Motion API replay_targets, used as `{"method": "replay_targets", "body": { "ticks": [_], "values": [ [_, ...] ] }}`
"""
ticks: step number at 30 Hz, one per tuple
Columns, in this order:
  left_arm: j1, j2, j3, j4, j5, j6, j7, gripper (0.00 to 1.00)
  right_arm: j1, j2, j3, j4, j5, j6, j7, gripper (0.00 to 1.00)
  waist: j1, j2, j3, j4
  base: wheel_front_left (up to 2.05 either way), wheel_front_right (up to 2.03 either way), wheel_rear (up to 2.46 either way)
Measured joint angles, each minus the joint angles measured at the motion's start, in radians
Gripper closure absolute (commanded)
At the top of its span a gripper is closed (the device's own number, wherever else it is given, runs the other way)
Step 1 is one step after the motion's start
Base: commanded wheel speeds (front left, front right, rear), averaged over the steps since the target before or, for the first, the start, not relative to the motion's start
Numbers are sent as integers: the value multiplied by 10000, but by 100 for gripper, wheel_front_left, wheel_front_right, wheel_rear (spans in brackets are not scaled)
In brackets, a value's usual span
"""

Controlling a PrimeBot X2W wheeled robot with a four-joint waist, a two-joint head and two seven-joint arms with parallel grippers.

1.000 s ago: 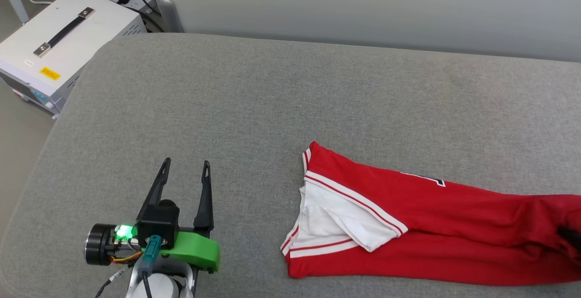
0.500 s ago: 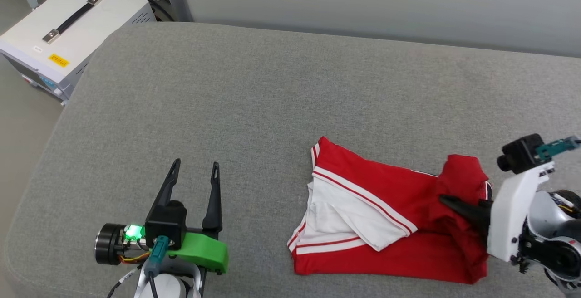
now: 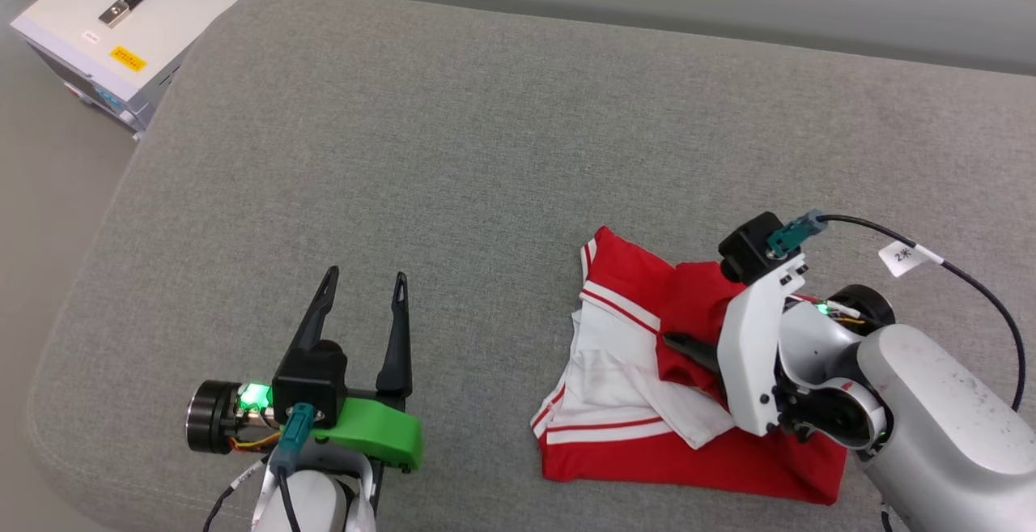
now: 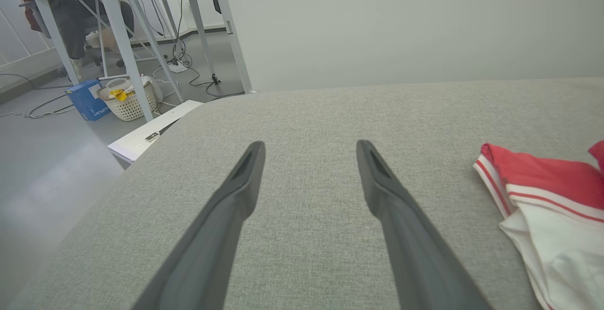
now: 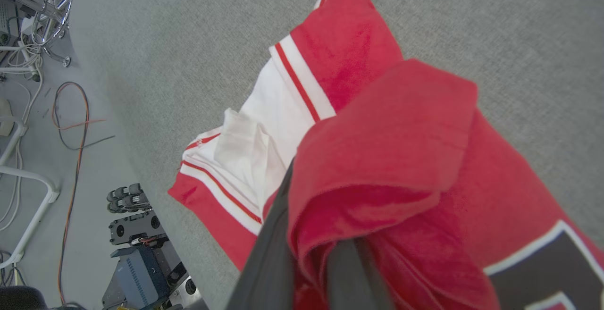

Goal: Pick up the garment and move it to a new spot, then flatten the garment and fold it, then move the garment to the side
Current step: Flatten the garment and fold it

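Head view gives us the big grey soft worktop (image 3: 486, 151) first. The red T-shirt (image 3: 631, 459) lies on it near the front edge, on our right side. It is well apart from the white box (image 3: 137, 22) that stands off the far left corner. The T-shirt is partly folded. Its white sleeve (image 3: 607, 386) with striped trim lies flat, and a red flap is held up over the middle of it. We think this is the folding step, with one end of the T-shirt up above the other end. Next, we think the held end needs to go down flat on the sleeve end, edges matching. Then the pinch must let go without dragging the cloth along.

Our right claw (image 3: 688, 350) is pinched tight on the red cloth. In the right wrist view the cloth drapes over its dark fingers (image 5: 269, 253), and the dark lettering (image 5: 557, 267) sits beside them. Our left claw (image 3: 366, 277) is wide apart and holds nothing. It is over bare worktop, well to the left of the T-shirt.
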Motion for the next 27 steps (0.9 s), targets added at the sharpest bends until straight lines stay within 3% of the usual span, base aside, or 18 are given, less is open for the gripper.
{"method": "replay_targets", "body": {
  "ticks": [12,13,14,21,27],
  "values": [
    [-132,-253,92,186,132,-251,0,0,-729,575,1187,2268,-157,12,-1057,100,0,0,225,102,0,0,0],
    [-131,-263,105,211,157,-255,-2,0,-750,598,1200,2318,-86,12,-1233,65,0,0,199,90,0,0,0],
    [-131,-267,121,232,163,-263,0,0,-753,604,1197,2336,-23,12,-1384,0,0,0,169,76,0,0,0],
    [-57,-240,324,391,337,-309,0,0,-754,-194,1026,1386,132,2,-2993,0,0,0,-275,-136,0,0,0],
    [187,-211,439,349,349,-305,0,0,-719,-802,-631,928,-1254,0,-5308,0,0,0,-672,-604,0,0,0]
  ]
}}
